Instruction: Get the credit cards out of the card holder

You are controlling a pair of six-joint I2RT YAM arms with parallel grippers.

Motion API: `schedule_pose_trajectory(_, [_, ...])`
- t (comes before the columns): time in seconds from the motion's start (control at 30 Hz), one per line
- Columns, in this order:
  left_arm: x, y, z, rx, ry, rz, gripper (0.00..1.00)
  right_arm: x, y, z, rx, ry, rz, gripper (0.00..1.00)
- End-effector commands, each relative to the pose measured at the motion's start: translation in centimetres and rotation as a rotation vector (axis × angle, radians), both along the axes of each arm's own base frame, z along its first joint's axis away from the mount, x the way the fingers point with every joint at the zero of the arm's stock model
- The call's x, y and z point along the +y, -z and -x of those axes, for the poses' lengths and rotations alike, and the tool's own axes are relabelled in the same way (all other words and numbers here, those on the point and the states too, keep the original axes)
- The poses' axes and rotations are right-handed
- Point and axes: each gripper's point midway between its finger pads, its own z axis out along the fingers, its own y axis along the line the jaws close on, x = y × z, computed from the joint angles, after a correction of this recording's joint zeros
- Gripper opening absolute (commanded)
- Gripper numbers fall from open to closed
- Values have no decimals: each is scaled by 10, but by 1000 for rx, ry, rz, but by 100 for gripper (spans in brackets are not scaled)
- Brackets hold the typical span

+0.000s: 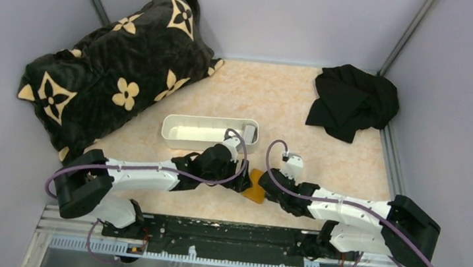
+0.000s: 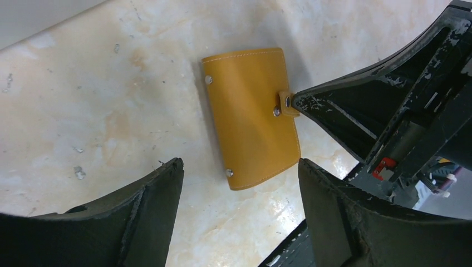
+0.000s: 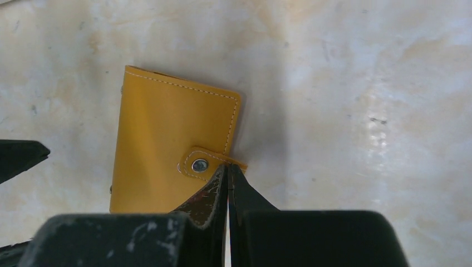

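The card holder [image 2: 250, 117] is a small orange-tan wallet with pale stitching and metal studs. It is folded shut and its snap tab is unfastened. It lies flat on the table [image 1: 323, 162], just nearer the arm bases than the white tray [image 1: 175, 127]. The right claw [image 3: 227, 175] has its fingers pressed together, tips touching the end of that tab, while the left claw [image 2: 240, 163] hangs over the holder with fingers spread wide apart, touching nothing.
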Motion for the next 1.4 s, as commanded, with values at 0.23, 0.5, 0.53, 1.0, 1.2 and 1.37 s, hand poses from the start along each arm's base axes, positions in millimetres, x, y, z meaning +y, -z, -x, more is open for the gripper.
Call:
schedule_pose_trajectory(0.23, [24,-2,-18,-16,-102,-50,72,67,-58,-43,-136,-178,-3,28])
schedule_pose_trajectory(0.5, [69,-9,-24,-22,-278,-117,31,100,-59,-42,-119,-253,82,51])
schedule_pose_trajectory(0.53, [73,-13,-24,-30,-288,-100,40,102,-52,-41,-105,-253,108,51])
schedule_pose_trajectory(1.0, [101,-31,-28,-100,-318,-13,90,105,-57,-31,-117,-197,130,48])
schedule_pose_trajectory(1.2, [101,-27,-26,-80,-324,-11,92,87,-63,-30,-125,-174,184,55])
schedule_pose_trajectory(1.37, [102,-29,-26,-89,-322,-7,92,78,-50,-25,-94,-165,216,56])
